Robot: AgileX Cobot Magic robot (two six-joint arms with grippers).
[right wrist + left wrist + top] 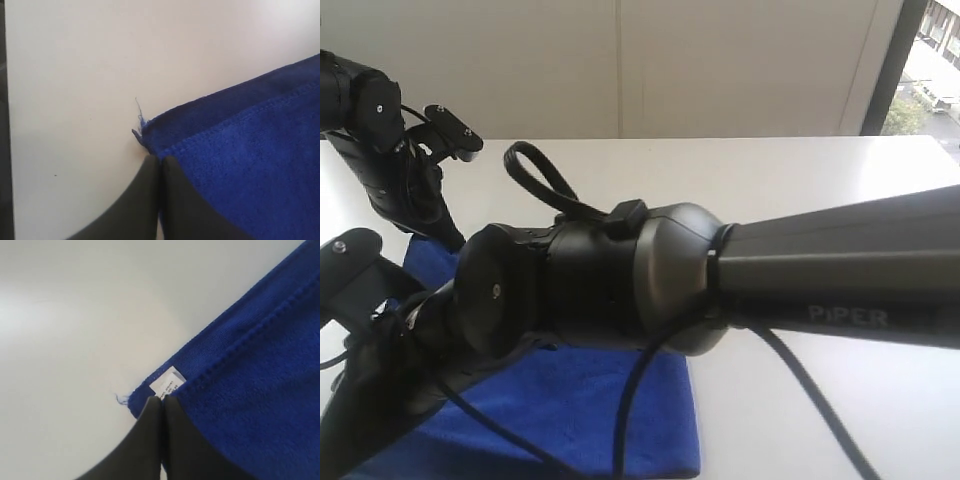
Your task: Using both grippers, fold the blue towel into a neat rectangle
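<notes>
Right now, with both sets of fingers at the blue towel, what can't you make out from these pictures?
Exterior view: the right arm hides much of the blue towel, which reaches the frame's bottom edge.
Left wrist view: print on the white tag is too small to read.
Both wrist views: the shut left fingers and right fingers cover the towel corners, so any pinched cloth is hidden.

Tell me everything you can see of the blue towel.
The blue towel is a deep blue, fuzzy cloth with two corners held up above the white table, partly hidden by the arms. It looks doubled: a stitched hem runs just inside the lower layer's edge. One corner bears a small white tag and loose threads. The left gripper and the right gripper are shut at two corners, apparently pinching them.
</notes>
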